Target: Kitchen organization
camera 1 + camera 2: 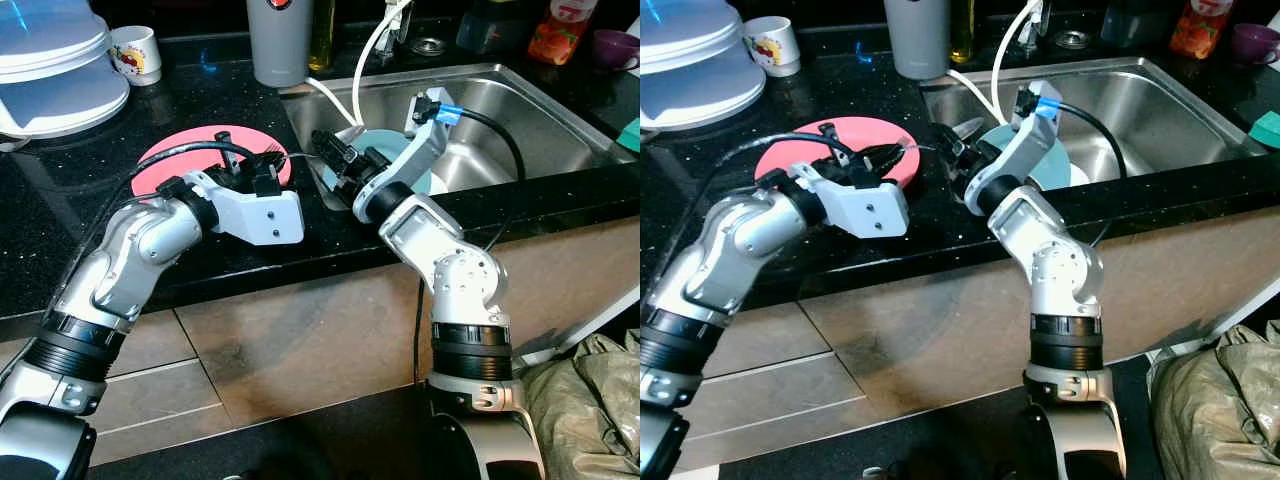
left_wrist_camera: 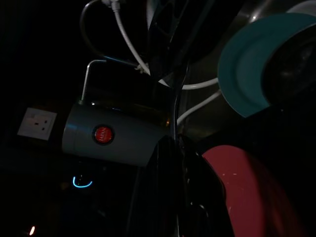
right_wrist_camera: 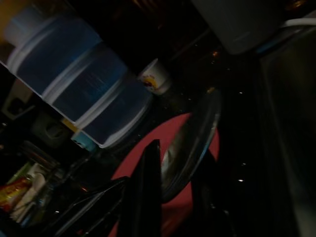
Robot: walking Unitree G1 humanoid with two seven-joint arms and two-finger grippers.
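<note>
The right gripper (image 1: 335,158) closes on a metal spoon (image 3: 190,143), hard to see, beside the pink plate (image 1: 170,155) on the bench (image 1: 60,220). Left gripper (image 1: 268,160) state unclear.

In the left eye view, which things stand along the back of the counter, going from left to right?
White stacked container → small white mug → grey canister → bottle of yellow oil → orange juice bottle → purple cup.
</note>
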